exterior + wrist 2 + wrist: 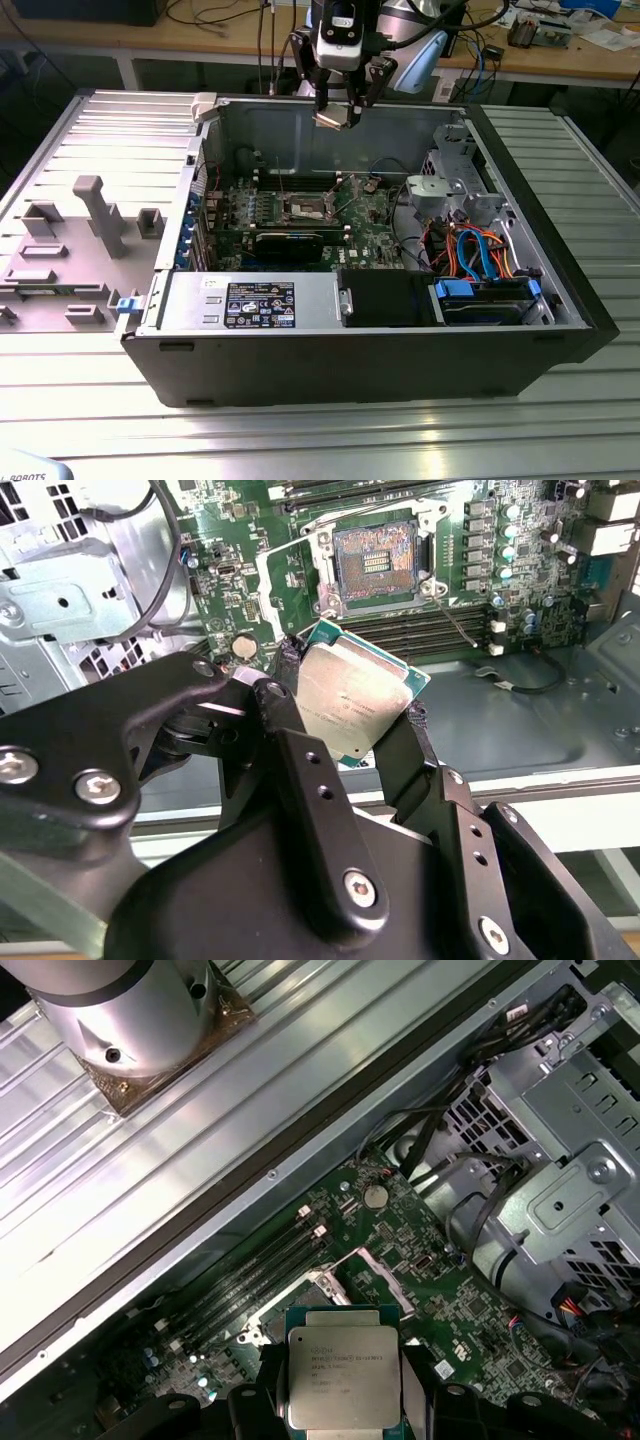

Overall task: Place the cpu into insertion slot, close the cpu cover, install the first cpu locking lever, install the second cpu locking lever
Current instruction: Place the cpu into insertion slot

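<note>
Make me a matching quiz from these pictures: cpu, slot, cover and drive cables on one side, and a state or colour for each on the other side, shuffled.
1. cpu
2. slot
3. cover
4. cables

A. empty
B. blue and orange
C. held in the gripper
D. swung open

Pairs: 1-C, 2-A, 3-D, 4-B

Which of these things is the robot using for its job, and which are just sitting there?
For the job:
- small square silver-topped cpu, pinched in the black gripper
- square dark-centred insertion slot on the green board
- thin silvery cpu cover frame, open beside it

Just lying about:
- blue and orange cables
- grey plastic blocks
- round silver coin battery
</note>
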